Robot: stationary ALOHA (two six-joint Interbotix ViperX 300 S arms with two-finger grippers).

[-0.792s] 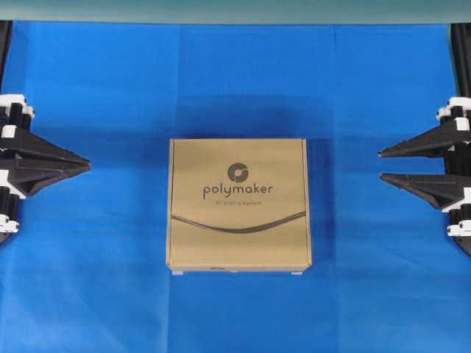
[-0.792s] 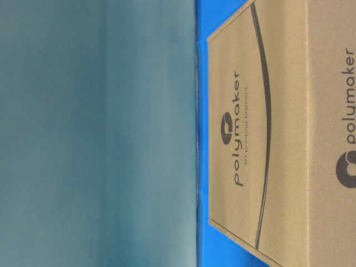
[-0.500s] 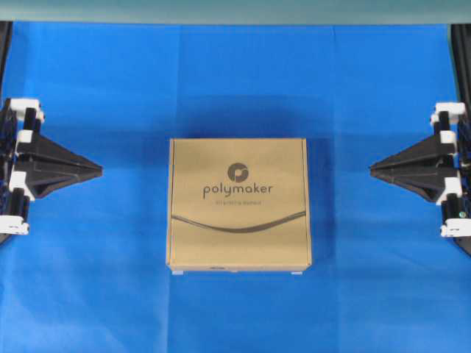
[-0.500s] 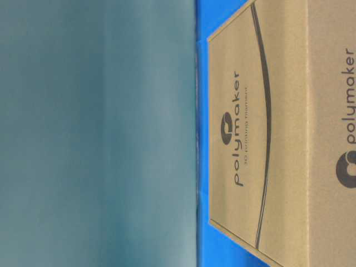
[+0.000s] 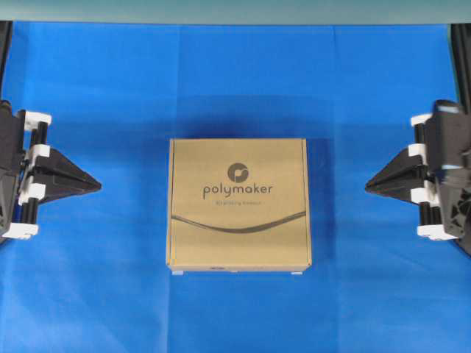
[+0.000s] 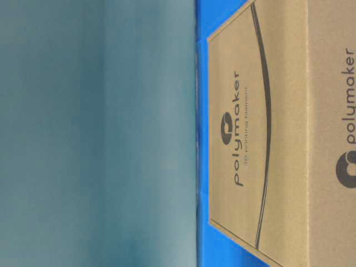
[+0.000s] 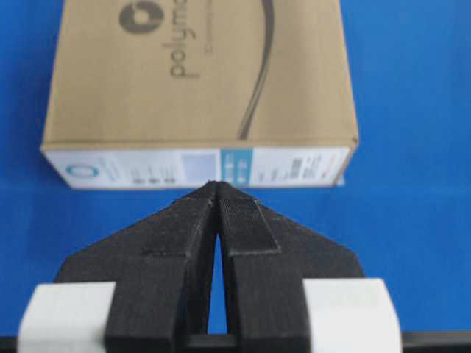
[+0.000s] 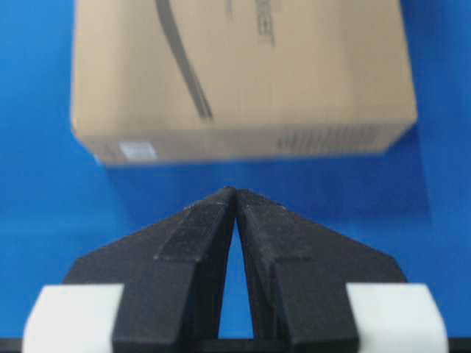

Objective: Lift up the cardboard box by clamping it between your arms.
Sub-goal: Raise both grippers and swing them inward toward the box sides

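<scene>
The brown cardboard box [image 5: 238,204] with the dark "polymaker" logo lies flat in the middle of the blue cloth. It fills the right of the table-level view [image 6: 278,133]. My left gripper [image 5: 98,178] is shut with nothing in it, its tips pointing at the box's left side from a gap away. In the left wrist view its tips [image 7: 218,184] line up with the box's labelled side [image 7: 199,166]. My right gripper [image 5: 367,184] is also shut and empty, pointing at the box's right side from a similar gap. Ahead of its tips [image 8: 234,190] lies the box [image 8: 243,73].
A blue cloth [image 5: 235,81] covers the whole table. A grey-green wall [image 6: 94,133] runs along the far edge. Dark arm bases stand at the left [image 5: 6,44] and right [image 5: 462,44] edges of the overhead view.
The right gripper's jaws have closed from open to shut. Both grippers have turned at the wrist and stay near the table's side edges. The box has not moved.
</scene>
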